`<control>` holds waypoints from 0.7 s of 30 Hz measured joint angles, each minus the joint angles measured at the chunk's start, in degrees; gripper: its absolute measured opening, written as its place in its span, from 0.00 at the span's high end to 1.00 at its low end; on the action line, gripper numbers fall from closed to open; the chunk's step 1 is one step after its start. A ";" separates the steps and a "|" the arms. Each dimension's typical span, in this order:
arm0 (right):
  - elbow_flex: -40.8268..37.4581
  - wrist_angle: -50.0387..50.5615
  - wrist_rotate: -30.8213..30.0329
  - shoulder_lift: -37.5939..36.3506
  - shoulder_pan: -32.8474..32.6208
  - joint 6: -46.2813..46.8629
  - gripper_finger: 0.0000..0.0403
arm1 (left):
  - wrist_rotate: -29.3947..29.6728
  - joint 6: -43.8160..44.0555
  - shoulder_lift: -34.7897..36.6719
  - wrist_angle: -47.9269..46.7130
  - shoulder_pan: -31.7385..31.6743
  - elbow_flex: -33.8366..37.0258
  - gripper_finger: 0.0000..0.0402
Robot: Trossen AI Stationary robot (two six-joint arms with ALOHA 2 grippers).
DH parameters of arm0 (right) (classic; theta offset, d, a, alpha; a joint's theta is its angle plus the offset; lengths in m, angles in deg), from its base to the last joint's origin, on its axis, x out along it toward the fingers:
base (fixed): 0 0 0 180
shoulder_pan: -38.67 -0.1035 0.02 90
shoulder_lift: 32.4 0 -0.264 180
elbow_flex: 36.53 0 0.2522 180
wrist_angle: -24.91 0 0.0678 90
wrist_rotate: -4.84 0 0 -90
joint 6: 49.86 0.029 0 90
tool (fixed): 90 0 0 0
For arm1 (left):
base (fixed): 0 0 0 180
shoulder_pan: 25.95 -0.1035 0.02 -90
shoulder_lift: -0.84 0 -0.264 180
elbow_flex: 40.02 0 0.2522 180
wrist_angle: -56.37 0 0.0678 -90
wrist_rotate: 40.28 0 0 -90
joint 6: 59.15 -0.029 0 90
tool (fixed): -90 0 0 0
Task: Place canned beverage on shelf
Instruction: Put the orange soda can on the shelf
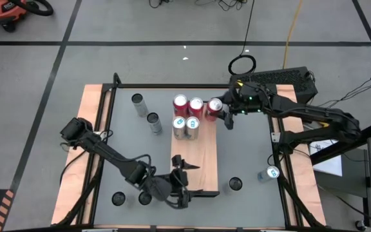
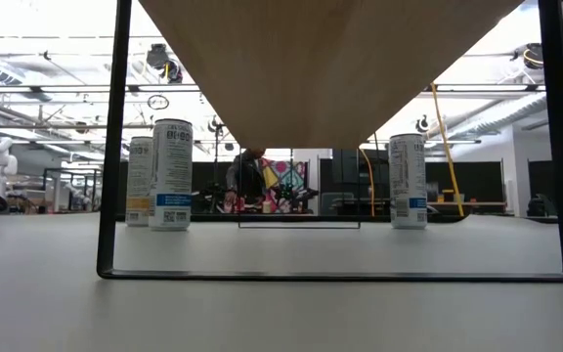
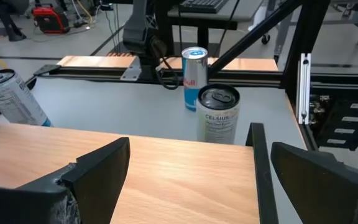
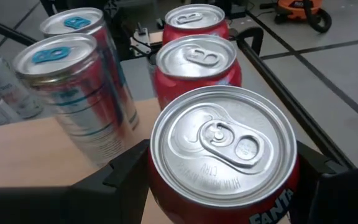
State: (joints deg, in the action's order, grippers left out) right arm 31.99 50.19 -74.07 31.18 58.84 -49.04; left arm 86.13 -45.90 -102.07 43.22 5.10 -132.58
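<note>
The shelf (image 1: 195, 158) is a light-brown board with a dark rim, running from far to near at the table's middle. On its far end stand two red cans (image 1: 180, 102) (image 1: 196, 105) and two silver cans with blue tabs (image 1: 185, 126). My right gripper (image 1: 218, 111) is shut on a third red can (image 4: 224, 149) at the shelf's far right corner, beside the other red cans (image 4: 196, 59). My left gripper (image 1: 189, 180) is open over the shelf's near end (image 3: 166, 180); I see no contact there. My right gripper pinches the red can's side wall (image 4: 160, 193) between its two fingers (image 4: 123, 177), one on each side, below the top rim. The fingers come from the table's right. The can is upright, top up; its base is hidden, so I cannot tell whether it rests on the shelf.
Two tall silver cans (image 1: 138, 102) (image 1: 153, 122) stand on the table left of the shelf. A dark-topped can (image 1: 235, 185) and a blue-topped can (image 1: 270, 173) stand to its right, and also show in the left wrist view (image 3: 219, 115) (image 3: 194, 78). Two more cans (image 1: 118, 198) stand near the left front.
</note>
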 joint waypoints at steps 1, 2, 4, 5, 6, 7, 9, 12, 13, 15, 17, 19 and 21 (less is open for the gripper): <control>0.00 -0.52 0.30 0.50 0.22 -0.02 0.43 | -0.14 0.00 0.00 0.05 -0.16 0.00 0.03; 0.00 -0.69 0.65 1.01 0.47 -0.01 0.43 | -0.22 0.00 0.00 0.04 -0.31 0.00 0.03; 0.00 -0.44 0.92 1.89 0.82 0.25 0.43 | -0.22 0.00 0.00 0.08 -0.61 0.00 0.03; 0.03 -0.67 1.05 2.27 0.89 0.50 0.43 | -0.22 0.00 0.00 0.15 -0.66 0.00 0.03; 0.04 -0.90 1.06 2.54 0.89 0.59 0.43 | -0.22 0.00 0.00 0.15 -0.73 0.00 0.03; 0.07 -1.03 1.05 2.75 0.89 0.66 0.43 | -0.23 0.02 0.00 0.12 -0.82 0.00 0.03; 0.09 -1.04 1.08 2.84 0.89 0.68 0.43 | -0.58 0.01 0.00 0.10 -0.98 0.00 0.03; 0.09 -1.01 1.00 2.84 0.89 0.99 0.43 | -1.65 0.04 0.00 0.11 -1.14 0.00 0.03; 0.09 -1.00 0.90 2.82 0.89 1.13 0.42 | -1.71 0.07 -0.01 0.12 -1.14 0.00 0.03; 0.09 -0.91 0.67 2.76 0.91 1.54 0.41 | -1.71 0.17 0.00 0.14 -1.14 0.00 0.03; 0.09 -0.81 0.65 2.75 0.91 2.03 0.39 | -1.73 0.29 -0.02 0.12 -1.14 0.00 0.03; 0.09 -0.74 0.63 2.75 0.91 2.56 0.37 | -1.73 0.91 -0.02 0.12 -1.14 0.00 0.03; 0.09 -0.67 -0.64 2.76 0.91 2.90 0.34 | -1.73 1.36 -0.02 0.12 -1.17 0.00 0.03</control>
State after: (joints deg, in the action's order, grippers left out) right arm 32.08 49.52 -74.71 33.94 59.75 -46.13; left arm 84.40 -44.53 -102.10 43.34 3.93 -132.58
